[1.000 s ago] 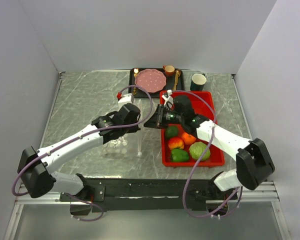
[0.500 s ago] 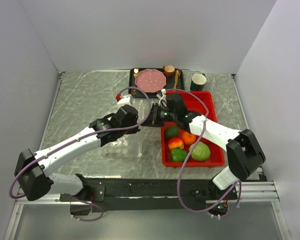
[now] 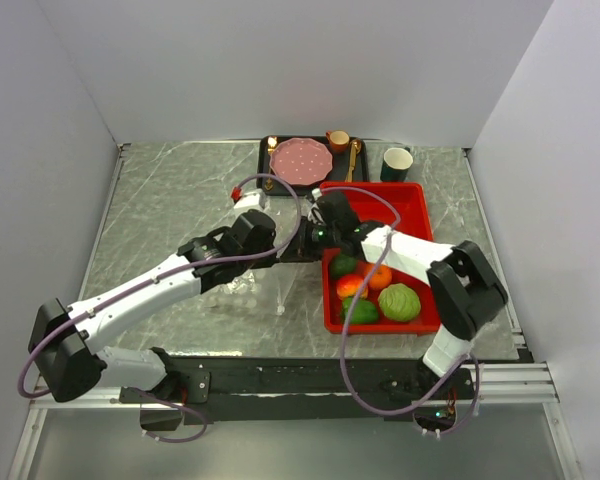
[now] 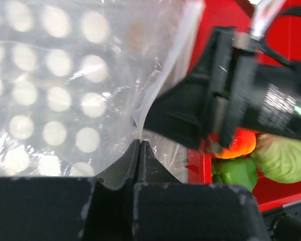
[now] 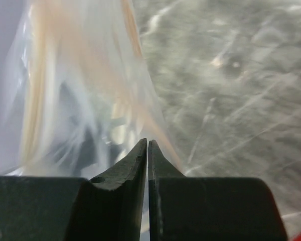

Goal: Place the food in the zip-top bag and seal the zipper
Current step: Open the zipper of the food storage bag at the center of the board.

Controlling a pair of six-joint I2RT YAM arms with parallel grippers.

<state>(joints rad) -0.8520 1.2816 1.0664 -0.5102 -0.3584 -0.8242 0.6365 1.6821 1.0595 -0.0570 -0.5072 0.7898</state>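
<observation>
From above, your left gripper point(image 3: 276, 250) and right gripper point(image 3: 302, 240) meet tip to tip just beside the left rim of the red tray point(image 3: 418, 192). The bag point(image 3: 236, 290) hangs from them over the table to their near-left, its clear outline too faint to give a long axis. The food point(image 3: 378, 285) sits in the tray, right of both tips and nearer your right arm. Only five pieces show there.

In the left wrist view, the fingers are pressed together on the bag's film. The white zipper point(image 4: 165, 70) climbs away from them, and the right gripper blocks much of the tray.

In the right wrist view, the fingers are closed, apparently pinching film too. Blur hides the bag's mouth.
</observation>
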